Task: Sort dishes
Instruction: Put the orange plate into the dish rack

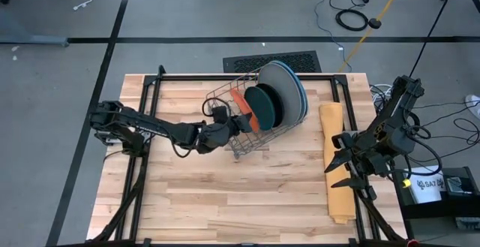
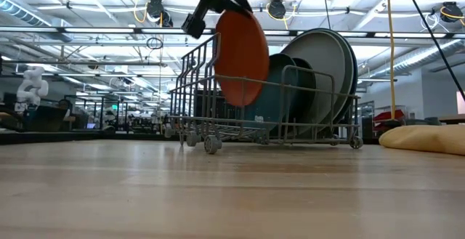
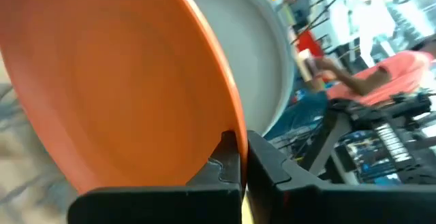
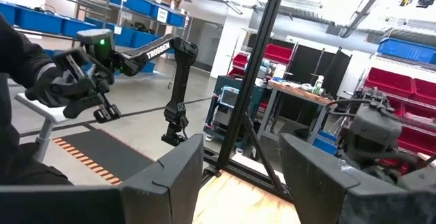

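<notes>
Plates stand in the rack, cloth to its right

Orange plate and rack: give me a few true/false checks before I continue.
1. The left pincer is shut on the orange plate. True.
2. The orange plate lies flat on the table. False: it is held on edge at the rack.
3. The right pincer is open over the cloth. True.
4. The rack is empty. False: plates stand in it, including a grey plate.
</notes>
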You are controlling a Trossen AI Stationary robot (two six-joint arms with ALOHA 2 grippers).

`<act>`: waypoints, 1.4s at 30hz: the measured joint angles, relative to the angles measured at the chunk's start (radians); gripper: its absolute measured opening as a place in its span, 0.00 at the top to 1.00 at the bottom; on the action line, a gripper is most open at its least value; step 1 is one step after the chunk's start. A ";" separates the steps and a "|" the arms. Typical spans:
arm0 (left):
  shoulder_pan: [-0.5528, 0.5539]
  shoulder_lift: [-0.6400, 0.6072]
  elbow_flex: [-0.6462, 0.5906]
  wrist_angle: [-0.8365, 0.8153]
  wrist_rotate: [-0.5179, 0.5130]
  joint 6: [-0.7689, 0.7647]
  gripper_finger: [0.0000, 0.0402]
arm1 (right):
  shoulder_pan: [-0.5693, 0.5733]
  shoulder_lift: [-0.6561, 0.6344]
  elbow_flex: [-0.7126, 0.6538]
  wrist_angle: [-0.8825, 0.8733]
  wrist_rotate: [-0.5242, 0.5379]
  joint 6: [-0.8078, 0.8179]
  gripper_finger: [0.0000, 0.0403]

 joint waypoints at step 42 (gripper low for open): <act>0.104 0.069 0.000 0.033 0.207 -0.069 0.95 | 0.000 0.000 0.000 0.025 0.000 0.012 0.54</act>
